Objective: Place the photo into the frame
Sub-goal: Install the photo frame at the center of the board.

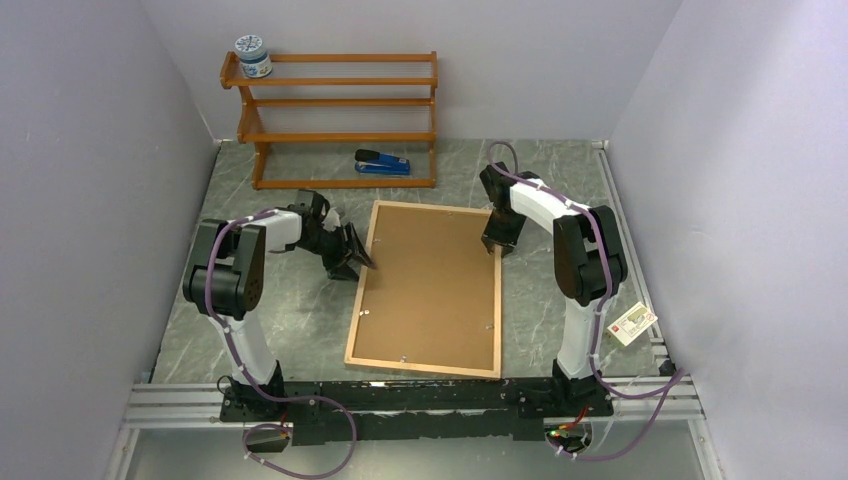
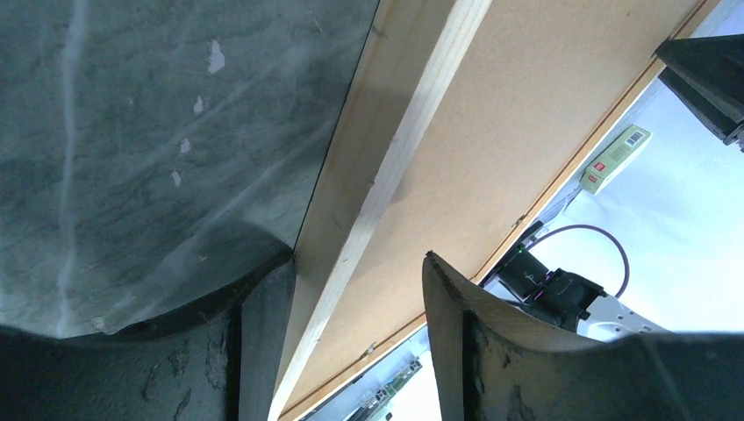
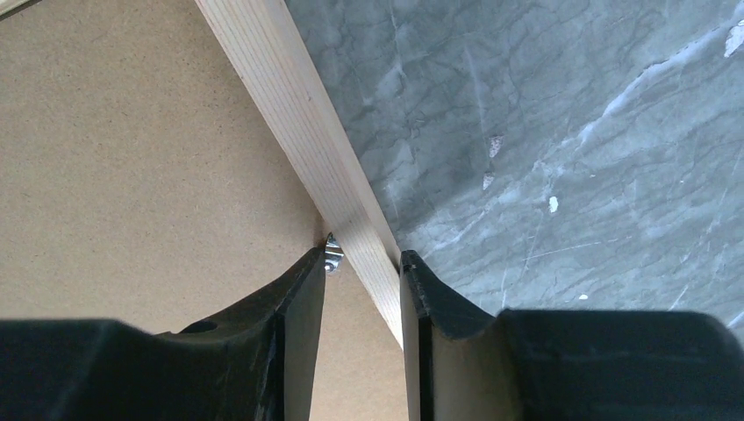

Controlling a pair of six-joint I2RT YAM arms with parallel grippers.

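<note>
The frame [image 1: 420, 367] of thin light wood lies face down in the middle of the table, with the brown backing board [image 1: 430, 290] filling it. The photo is hidden. My left gripper [image 1: 355, 262] leans in at the frame's left rail [image 2: 377, 175] near the far corner. It [image 2: 355, 267] is open: one finger meets the rail's outer edge, the other hangs over the board. My right gripper [image 1: 497, 245] stands on the right rail [image 3: 289, 96] near the far corner. There it [image 3: 362, 254] is shut on the rail, next to a small metal tab [image 3: 332, 254].
An orange-brown shelf rack [image 1: 340, 120] stands at the back with a jar [image 1: 253, 56] on its top left. A blue stapler [image 1: 382, 162] lies inside its base. A small box [image 1: 634, 322] sits at the right edge, by the right arm. Walls close both sides.
</note>
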